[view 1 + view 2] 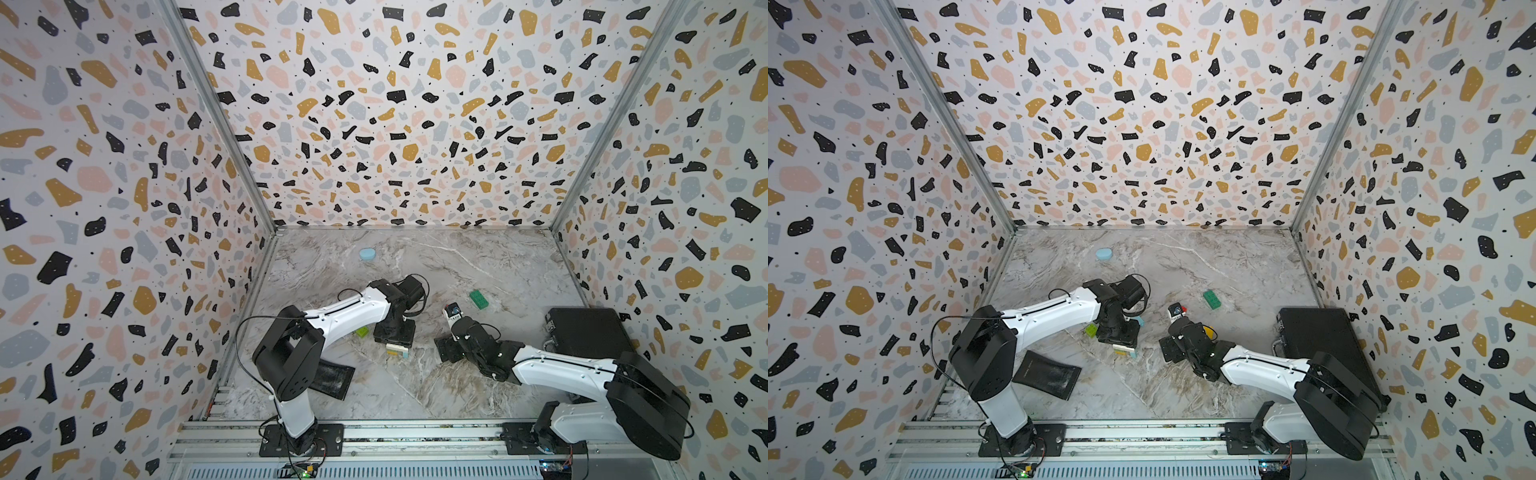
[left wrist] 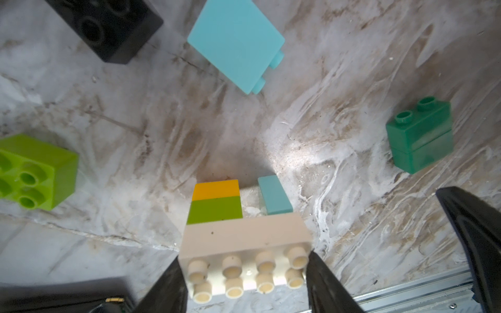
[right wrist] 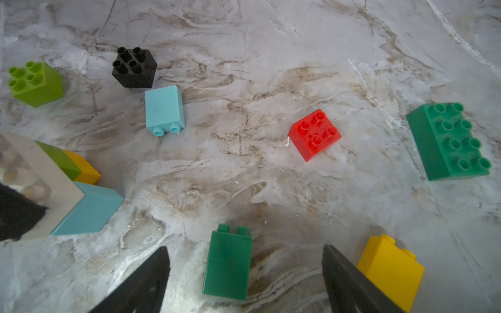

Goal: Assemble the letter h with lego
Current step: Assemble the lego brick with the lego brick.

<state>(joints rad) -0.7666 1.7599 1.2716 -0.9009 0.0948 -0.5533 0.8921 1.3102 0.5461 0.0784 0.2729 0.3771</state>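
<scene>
My left gripper (image 2: 244,267) is shut on the ends of a white lego brick (image 2: 244,238). That brick tops a small build with lime, orange and light blue bricks beneath it, standing on the table (image 1: 397,350). My right gripper (image 3: 245,253) is open, and a small dark green brick stack (image 3: 229,263) lies flat between its fingers, touching neither. Loose lego lies around: a red brick (image 3: 314,134), a yellow one (image 3: 390,271), a long dark green one (image 1: 478,299), a light blue one (image 3: 164,109), a black one (image 3: 134,67) and a lime one (image 1: 362,331).
A smooth pale-blue oval lump (image 1: 367,254) lies near the back edge of the marble table, a little left of centre. A black case (image 1: 586,332) stands by the right wall. A flat black pouch (image 1: 332,380) lies near the left arm's base. Patterned walls close in three sides.
</scene>
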